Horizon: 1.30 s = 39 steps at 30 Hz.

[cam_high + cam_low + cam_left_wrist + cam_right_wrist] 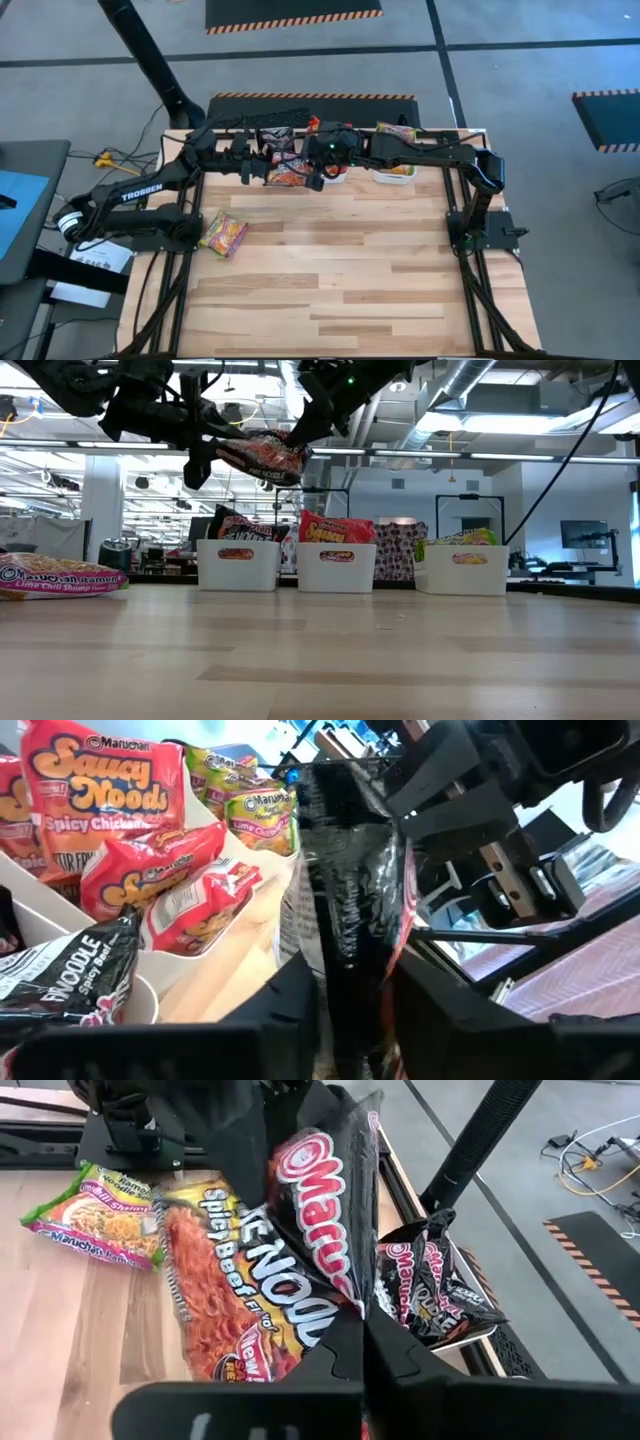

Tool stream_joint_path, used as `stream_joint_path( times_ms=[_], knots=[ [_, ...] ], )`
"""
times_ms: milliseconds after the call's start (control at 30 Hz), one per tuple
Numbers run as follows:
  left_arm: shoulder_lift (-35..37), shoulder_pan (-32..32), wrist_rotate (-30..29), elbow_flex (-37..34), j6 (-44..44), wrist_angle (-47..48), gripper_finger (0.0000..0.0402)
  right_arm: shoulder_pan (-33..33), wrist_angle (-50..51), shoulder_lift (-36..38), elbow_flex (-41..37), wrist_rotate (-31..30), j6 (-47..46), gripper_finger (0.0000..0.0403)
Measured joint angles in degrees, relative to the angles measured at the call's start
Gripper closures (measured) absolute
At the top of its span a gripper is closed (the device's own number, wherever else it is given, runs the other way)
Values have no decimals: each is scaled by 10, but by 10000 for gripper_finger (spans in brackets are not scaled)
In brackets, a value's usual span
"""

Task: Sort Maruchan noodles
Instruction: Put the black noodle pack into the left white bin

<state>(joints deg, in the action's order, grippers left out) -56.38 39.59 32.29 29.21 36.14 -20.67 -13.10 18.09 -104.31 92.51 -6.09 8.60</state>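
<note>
Packet: a dark packet (262,457) hangs in the air above the bins, at 12 o'clock on the table, between both grippers; likely a handover.
Right gripper (362,1342): pinched tight on the packet's edge, carrying it.
Left gripper (345,1020): fingers partly closed around the packet's other end; whether they grip firmly I cannot tell.
Bins: left bin (237,563) holds dark packets, middle bin (337,565) red, right bin (462,569) green.
Stray: a green packet (223,235) lies at 9 o'clock, unsorted.

Bright, even light comes from ceiling strips behind my table (320,650). Glare streaks the dark packet (350,890) before my left wrist; its nearest parts look blurred, perhaps too close for focus.
</note>
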Motion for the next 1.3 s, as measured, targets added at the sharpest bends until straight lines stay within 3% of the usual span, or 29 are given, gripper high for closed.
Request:
stream_joint_path(
  times_ms=[200,467,733,867,1100,1300],
  knots=[
    [0,0,3,0,-1,-3,350,0,1,0,0,0,-28,379],
    [2,0,10,0,-21,-3,355,-1,-2,1,8,0,-81,300],
    [2,2,13,0,-27,0,391,-2,53,2,87,-1,-76,243],
    [11,17,15,0,-29,8,396,-5,101,2,126,-1,-52,232],
    [60,39,76,0,-30,29,397,-10,163,3,179,-2,-51,231],
    [104,16,22,-5,-82,117,397,-9,168,3,186,-2,-51,232]
  ],
)
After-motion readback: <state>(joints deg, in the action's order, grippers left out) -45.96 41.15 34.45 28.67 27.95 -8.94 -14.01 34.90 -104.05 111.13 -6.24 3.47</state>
